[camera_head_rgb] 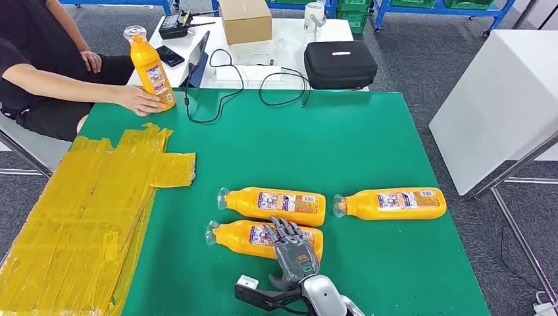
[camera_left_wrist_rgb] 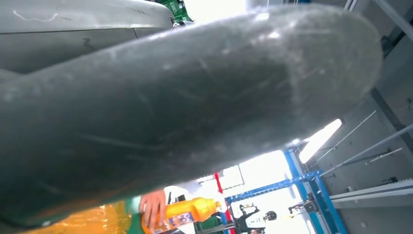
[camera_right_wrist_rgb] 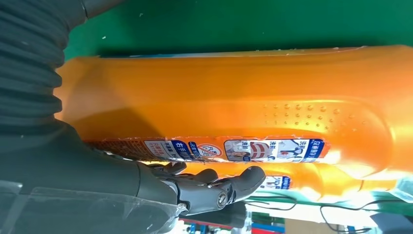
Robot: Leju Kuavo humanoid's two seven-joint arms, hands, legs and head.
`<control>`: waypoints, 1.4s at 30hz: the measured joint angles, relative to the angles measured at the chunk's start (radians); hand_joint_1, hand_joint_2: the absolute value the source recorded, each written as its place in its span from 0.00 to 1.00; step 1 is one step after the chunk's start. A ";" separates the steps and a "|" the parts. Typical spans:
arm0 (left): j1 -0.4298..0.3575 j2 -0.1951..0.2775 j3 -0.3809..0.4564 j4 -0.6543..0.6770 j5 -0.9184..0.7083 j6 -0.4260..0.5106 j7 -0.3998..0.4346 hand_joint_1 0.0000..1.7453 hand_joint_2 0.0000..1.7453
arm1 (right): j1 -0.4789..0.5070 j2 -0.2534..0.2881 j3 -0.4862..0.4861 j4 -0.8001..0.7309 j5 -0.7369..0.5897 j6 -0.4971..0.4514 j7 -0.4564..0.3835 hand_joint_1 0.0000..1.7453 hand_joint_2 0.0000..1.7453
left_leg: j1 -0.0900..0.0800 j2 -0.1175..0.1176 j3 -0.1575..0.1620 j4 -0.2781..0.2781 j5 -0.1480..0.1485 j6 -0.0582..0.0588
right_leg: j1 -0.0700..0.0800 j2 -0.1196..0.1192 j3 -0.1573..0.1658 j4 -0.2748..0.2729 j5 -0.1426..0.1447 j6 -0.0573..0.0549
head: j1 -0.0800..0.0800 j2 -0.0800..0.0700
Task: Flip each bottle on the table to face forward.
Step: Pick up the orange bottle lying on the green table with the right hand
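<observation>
The right robot hand [camera_head_rgb: 294,253] is lying over the near bottle [camera_head_rgb: 245,238] at the near middle of the green surface [camera_head_rgb: 368,145], its fingers [camera_right_wrist_rgb: 238,183] spread along the bottle's top, apart rather than wrapped round it. Just beyond, a second bottle [camera_head_rgb: 273,205] is lying on its side, and a third [camera_head_rgb: 391,203] is lying to the right. At the far left corner a person's hand [camera_head_rgb: 139,100] is holding a fourth bottle [camera_head_rgb: 150,68] upright. Yellow sheets [camera_head_rgb: 85,210] are covering the left edge.
</observation>
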 joint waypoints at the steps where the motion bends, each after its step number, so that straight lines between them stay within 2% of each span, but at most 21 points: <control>1: 0.001 0.000 -0.002 0.000 -0.002 0.002 0.000 0.00 0.00 | 0.001 0.000 0.000 -0.002 0.003 -0.004 0.004 0.00 1.00 | 0.000 0.000 0.000 0.000 0.000 0.000 | 0.000 0.000 0.000 0.000 0.001 0.000 | 0.000 0.000; 6: 0.006 -0.001 -0.004 0.000 -0.002 0.007 0.000 0.00 0.00 | 0.012 0.000 0.000 -0.018 0.011 -0.037 0.010 0.00 1.00 | 0.000 0.000 0.000 0.000 0.001 0.001 | 0.000 0.000 0.000 0.000 0.002 0.001 | 0.000 0.000; 12: 0.010 -0.001 -0.004 0.000 -0.001 0.011 0.000 0.00 0.00 | 0.067 -0.009 -0.007 -0.120 0.020 -0.110 0.000 0.00 1.00 | -0.001 0.000 -0.005 0.000 0.001 0.001 | 0.000 0.000 0.004 0.000 0.004 0.001 | 0.000 0.000; 20: 0.010 -0.001 -0.004 0.000 0.002 0.006 0.000 0.00 0.00 | 0.090 -0.019 -0.008 -0.157 0.019 -0.078 0.002 0.00 1.00 | 0.000 0.000 -0.007 0.000 0.001 0.000 | 0.000 0.000 -0.002 0.000 0.003 0.000 | 0.000 0.000; 27: 0.010 -0.001 -0.003 0.001 0.004 -0.023 0.000 0.00 0.00 | 0.066 -0.023 -0.010 -0.097 0.021 0.029 0.038 0.00 1.00 | 0.000 0.001 -0.005 0.000 0.001 0.000 | 0.000 0.000 -0.005 0.000 0.003 0.000 | 0.000 0.000; 37: 0.010 -0.003 -0.003 0.001 0.006 -0.037 0.000 0.00 0.00 | 0.023 -0.014 -0.010 -0.036 0.021 0.040 0.048 0.00 1.00 | 0.000 0.001 -0.001 0.000 0.001 0.000 | 0.001 0.001 -0.002 0.000 0.002 -0.002 | 0.000 0.000; 38: 0.010 -0.003 -0.003 0.001 0.006 -0.039 0.000 0.00 0.00 | 0.022 -0.014 -0.010 -0.034 0.022 0.040 0.052 0.14 1.00 | 0.000 0.001 -0.001 0.000 0.001 0.000 | 0.001 0.001 -0.002 0.000 0.002 -0.002 | 0.000 0.000; 41: 0.010 -0.003 -0.003 0.002 0.006 -0.045 0.000 0.00 0.00 | 0.017 -0.011 -0.014 -0.027 0.025 0.045 0.062 0.89 1.00 | 0.000 0.001 -0.001 0.000 0.002 -0.001 | 0.001 0.001 -0.001 0.000 0.003 -0.003 | 0.000 0.000; 42: 0.010 -0.003 -0.003 0.003 0.006 -0.047 0.000 0.00 0.00 | 0.014 -0.010 -0.016 -0.022 0.027 0.051 0.065 1.00 1.00 | 0.000 0.001 -0.001 0.000 0.002 -0.001 | 0.001 0.001 -0.001 0.000 0.003 -0.003 | 0.000 0.000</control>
